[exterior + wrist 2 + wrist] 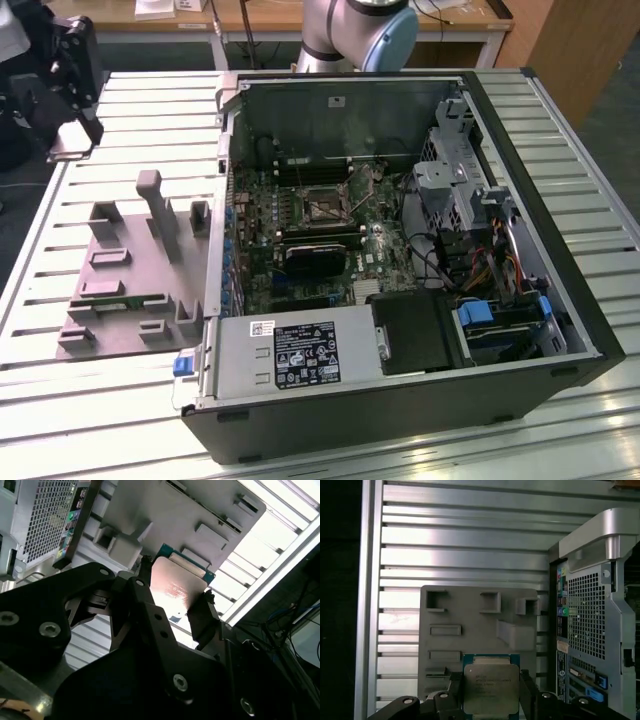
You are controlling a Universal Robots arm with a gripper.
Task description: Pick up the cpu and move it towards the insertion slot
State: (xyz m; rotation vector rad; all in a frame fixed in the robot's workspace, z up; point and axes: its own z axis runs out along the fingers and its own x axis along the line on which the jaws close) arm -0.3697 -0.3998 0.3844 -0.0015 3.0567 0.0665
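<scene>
1. Your tool (176, 580) is clamped on the cpu (489, 694) by two opposite edges, above the grey fixture plate (470, 610) on the desk (460, 555).
2. With that thin hold, it could tilt or slip short of the insertion slot (322, 205).

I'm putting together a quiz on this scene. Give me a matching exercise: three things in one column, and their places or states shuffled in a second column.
Things:
1. cpu
2. insertion slot
3. grey fixture plate

Places or states:
A. lying on the slatted table, at the exterior view's left of the computer case
B. clamped between the fingers
C. on the motherboard inside the open case

Pairs: 1-B, 2-C, 3-A
</scene>
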